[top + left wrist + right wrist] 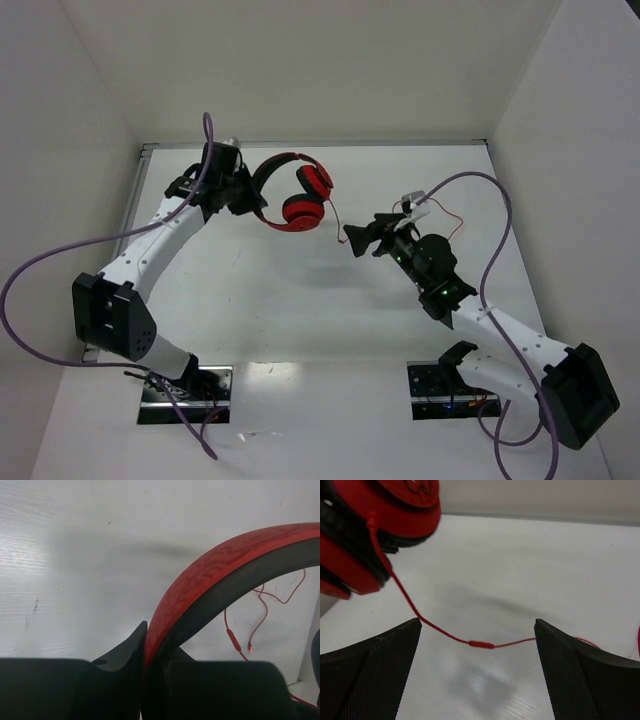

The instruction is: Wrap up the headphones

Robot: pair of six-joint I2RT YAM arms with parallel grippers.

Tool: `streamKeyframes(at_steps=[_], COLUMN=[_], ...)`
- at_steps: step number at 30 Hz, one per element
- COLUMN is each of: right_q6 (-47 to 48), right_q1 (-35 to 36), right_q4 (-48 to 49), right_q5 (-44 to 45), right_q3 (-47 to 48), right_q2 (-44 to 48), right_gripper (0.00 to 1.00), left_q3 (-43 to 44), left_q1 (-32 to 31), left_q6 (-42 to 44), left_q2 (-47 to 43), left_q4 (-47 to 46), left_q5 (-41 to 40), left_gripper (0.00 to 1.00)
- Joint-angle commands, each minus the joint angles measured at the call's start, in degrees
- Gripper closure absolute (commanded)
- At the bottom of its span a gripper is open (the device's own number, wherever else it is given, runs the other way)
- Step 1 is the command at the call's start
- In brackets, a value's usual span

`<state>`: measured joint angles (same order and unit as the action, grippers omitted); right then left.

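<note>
Left gripper [145, 652] clamps the red over-ear headphones [303, 210] by their headband [225, 575]. Right gripper [477, 630] gapes empty astride the thin red cord [405, 597]; likely next, pinch it for winding.

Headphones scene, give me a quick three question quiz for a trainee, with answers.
1. True or false: the left gripper is shut on the headband of the headphones.
2. The right gripper is: A open, B shut, C out of view?
3. What thin red thing crosses the gap between the right gripper's fingers?
Key: 1 true; 2 A; 3 the cord.
</note>
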<state>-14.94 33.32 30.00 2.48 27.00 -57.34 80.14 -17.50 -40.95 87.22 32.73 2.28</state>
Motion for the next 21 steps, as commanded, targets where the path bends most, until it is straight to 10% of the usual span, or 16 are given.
streamKeyframes(at_steps=[1, 9, 21], right_q6=[0.52, 2.72, 11.86], right_q1=[-0.36, -0.36, -0.36], right_q4=[3.94, 2.16, 8.58], right_q5=[-2.11, -6.24, -12.24], right_q3=[2.97, 2.97, 6.66], right_q2=[6.36, 10.06, -7.78], right_gripper=[0.00, 0.00, 0.00], left_q3=[-2.60, -1.12, 0.90], left_q1=[1.50, 2.73, 3.26], left_q6=[-6.41, -8.18, -14.24], left_q2=[-4.34, -3.81, -2.32], left_q4=[-6.97, -8.39, -11.72], left_q5=[4.83, 13.35, 28.47], left_gripper=[1.00, 1.00, 1.00])
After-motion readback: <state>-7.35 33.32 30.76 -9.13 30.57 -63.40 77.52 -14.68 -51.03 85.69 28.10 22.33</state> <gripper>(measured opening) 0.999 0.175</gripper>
